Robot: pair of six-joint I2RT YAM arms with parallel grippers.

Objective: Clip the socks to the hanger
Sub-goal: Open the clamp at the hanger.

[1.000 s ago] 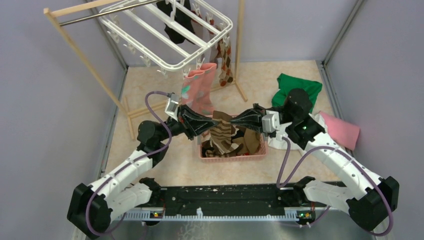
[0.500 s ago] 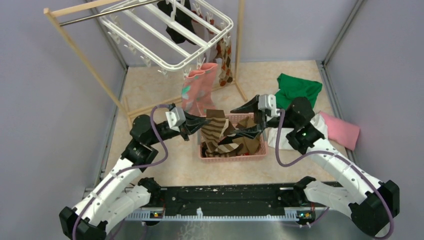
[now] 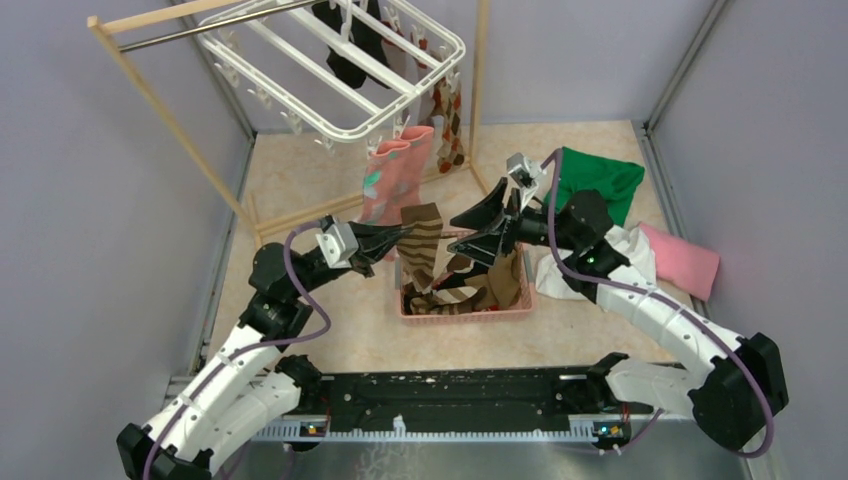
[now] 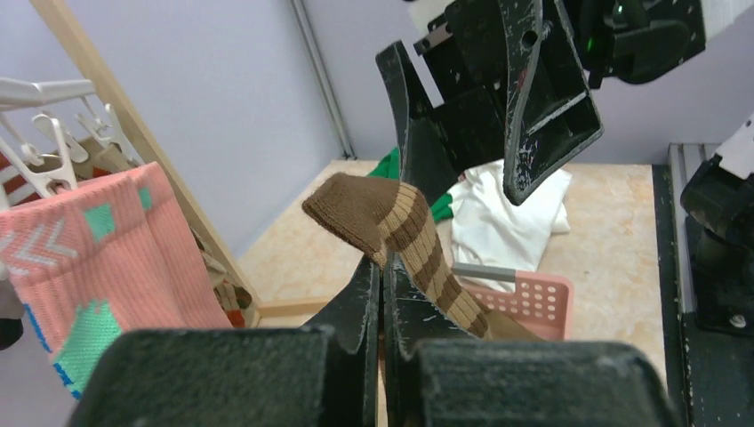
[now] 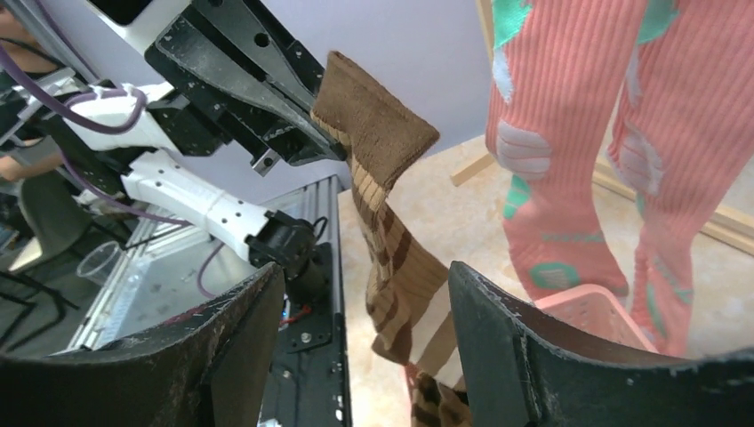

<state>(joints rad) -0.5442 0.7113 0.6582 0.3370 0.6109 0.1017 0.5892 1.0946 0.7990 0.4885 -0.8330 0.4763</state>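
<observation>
One brown-cream striped sock (image 3: 422, 238) dangles above the pink basket (image 3: 465, 316), top clenched in the left gripper (image 3: 403, 239). The right gripper (image 3: 458, 242) is spread wide beside it, grasping nothing. The hanger (image 3: 400, 96) is behind.

— What encloses the space?
— Plain lilac-grey walls (image 3: 100, 250), with metal corner strips (image 3: 683, 62).
— And below?
— A beige speckled floor (image 3: 290, 175); a pale wooden rack with a metal rod (image 3: 165, 110) stands back left.

Light is even and bright, shadows faint and soft; my left gripper (image 4: 382, 267) blurs close to the lens.
</observation>
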